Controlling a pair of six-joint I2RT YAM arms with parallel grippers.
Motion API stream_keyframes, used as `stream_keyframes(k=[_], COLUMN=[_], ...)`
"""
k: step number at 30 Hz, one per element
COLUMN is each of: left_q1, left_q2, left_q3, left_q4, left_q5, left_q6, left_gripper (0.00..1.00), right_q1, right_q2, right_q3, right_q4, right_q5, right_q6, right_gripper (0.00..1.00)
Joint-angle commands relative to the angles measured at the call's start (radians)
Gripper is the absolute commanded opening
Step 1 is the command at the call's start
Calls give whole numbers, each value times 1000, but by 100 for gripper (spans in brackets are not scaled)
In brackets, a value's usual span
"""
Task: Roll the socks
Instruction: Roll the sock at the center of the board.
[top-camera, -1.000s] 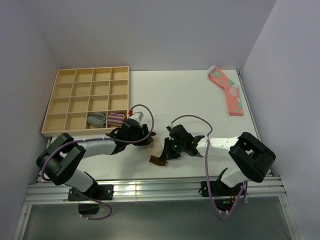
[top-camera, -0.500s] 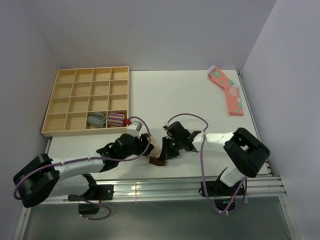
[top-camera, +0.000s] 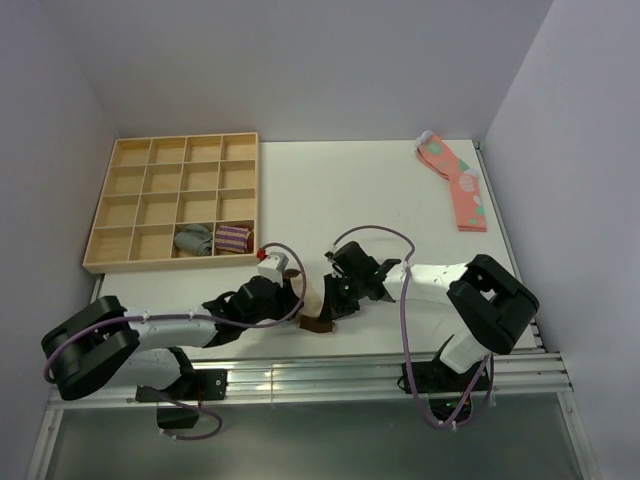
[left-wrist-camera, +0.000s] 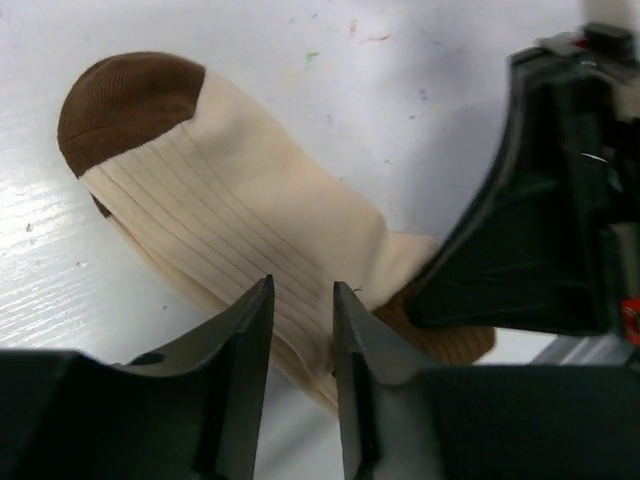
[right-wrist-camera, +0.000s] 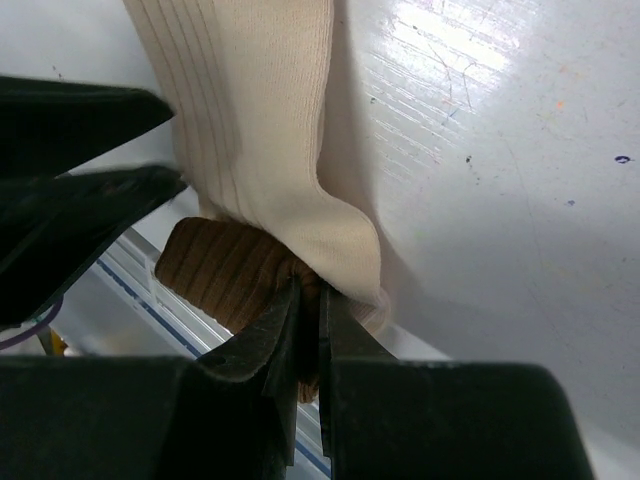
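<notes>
The socks (top-camera: 312, 296) lie at the table's near edge between my two grippers. They are beige with a dark brown toe (left-wrist-camera: 125, 100) and a brown cuff (right-wrist-camera: 225, 270). My right gripper (top-camera: 332, 303) is shut on the socks where the beige fabric meets the cuff (right-wrist-camera: 310, 292). My left gripper (top-camera: 296, 300) comes in from the left. Its jaws (left-wrist-camera: 302, 288) stand a narrow gap apart astride the edge of the socks' beige body (left-wrist-camera: 250, 200). Whether they pinch the fabric I cannot tell. The right gripper's black body (left-wrist-camera: 540, 200) is close beside the left fingers.
A wooden compartment tray (top-camera: 150, 265) stands at the back left, holding a grey rolled sock (top-camera: 195, 240) and a purple-striped one (top-camera: 232, 238). Pink spotted socks (top-camera: 458, 188) lie at the back right. The metal rail (top-camera: 300, 375) runs just beyond the near edge.
My left arm has swung toward the near edge and its gripper has come onto the socks from the left, jaws narrowing. The right gripper has kept its hold.
</notes>
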Motion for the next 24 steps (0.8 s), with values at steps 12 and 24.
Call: stream_keyframes(k=[12, 24], left_q1=[8, 12], left_q2=[310, 306], left_q3=[194, 167], left_q4=[-70, -2], left_q5=[-97, -37], left_q6=[-91, -57], left_gripper=[0, 0], right_q1=[35, 37], right_q2=[-3, 164], right_q3=[26, 107], right_q4=[-196, -247], right_q5=[28, 19], right_q6=[-83, -103], right_gripper=[3, 3])
